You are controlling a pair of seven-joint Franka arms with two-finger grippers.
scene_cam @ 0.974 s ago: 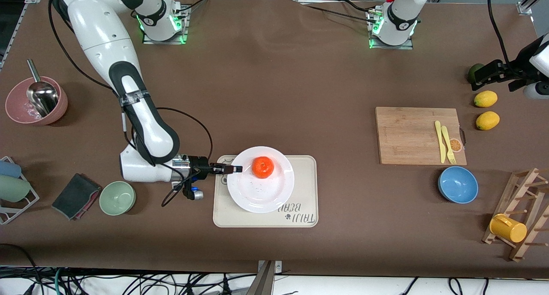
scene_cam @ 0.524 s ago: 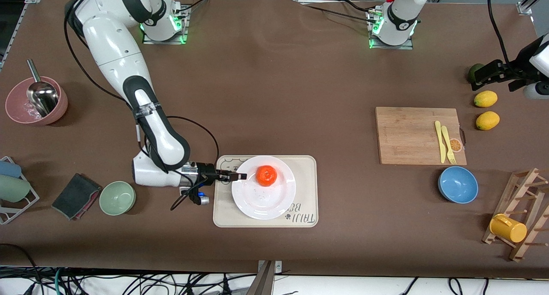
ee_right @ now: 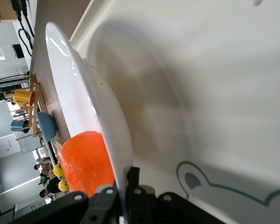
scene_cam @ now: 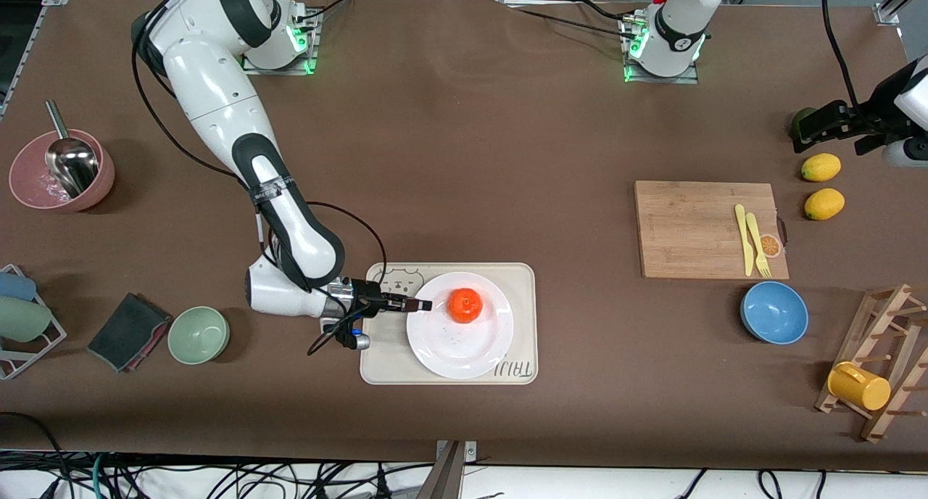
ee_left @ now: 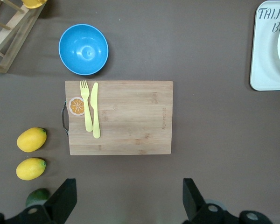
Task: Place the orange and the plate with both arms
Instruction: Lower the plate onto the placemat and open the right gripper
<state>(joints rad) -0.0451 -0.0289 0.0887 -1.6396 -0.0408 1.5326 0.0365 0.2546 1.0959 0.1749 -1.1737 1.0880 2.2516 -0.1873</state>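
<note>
Gripping the rim of the plate, my right gripper has its fingers pinched tight on the edge nearest the right arm's end of the table. I see the plate over the beige tray, and from the right wrist view the plate is tilted, its held edge raised off the tray. I have the orange sitting on the plate, just beside the pinching fingers. My left gripper waits with its fingers spread wide and nothing between them, over the left arm's end of the table near two lemons, looking down on the cutting board and blue bowl.
</note>
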